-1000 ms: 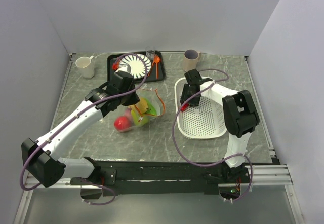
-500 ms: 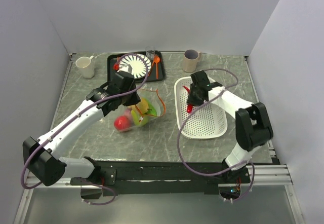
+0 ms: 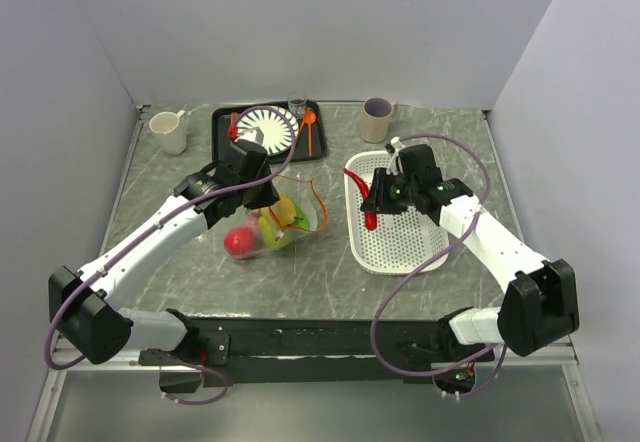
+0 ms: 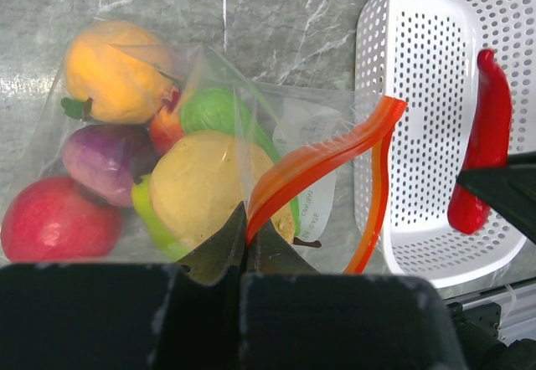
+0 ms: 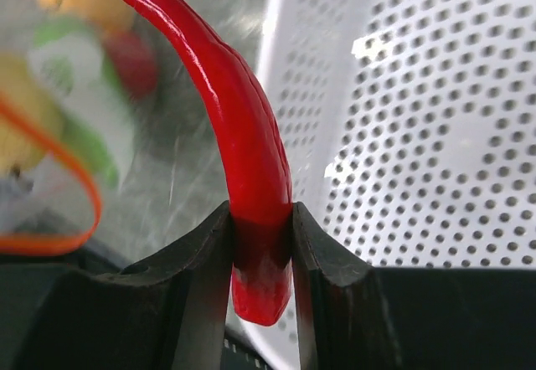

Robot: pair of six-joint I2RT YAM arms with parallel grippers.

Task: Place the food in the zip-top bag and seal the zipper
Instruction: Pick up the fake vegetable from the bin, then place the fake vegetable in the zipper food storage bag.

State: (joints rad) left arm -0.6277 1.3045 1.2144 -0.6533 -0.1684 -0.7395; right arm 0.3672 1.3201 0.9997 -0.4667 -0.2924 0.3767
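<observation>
The zip-top bag (image 4: 251, 110) lies at mid-table with several pieces of food inside: an orange one (image 4: 113, 73), a purple one (image 4: 105, 156), a red one (image 4: 54, 219), a yellow one (image 4: 205, 182) and a green one (image 4: 213, 110). My left gripper (image 4: 245, 232) is shut on the orange-red zipper (image 4: 327, 152) and holds the bag's mouth up. My right gripper (image 5: 261, 236) is shut on a red chili (image 5: 239, 110). The chili hangs over the left rim of the white perforated basket (image 3: 420, 247), to the right of the bag (image 3: 285, 217).
At the back stands a black tray (image 3: 222, 134) with a striped plate (image 3: 265, 127), orange cutlery (image 3: 310, 132) and a small glass (image 3: 297, 106). A white mug (image 3: 170, 132) is at the back left, a beige cup (image 3: 378, 118) behind the basket. Walls close in on three sides.
My right gripper closed on the red chili in the basket and lifted it, and the right arm's elbow swung out to the right. The left arm and the bag stayed put.
</observation>
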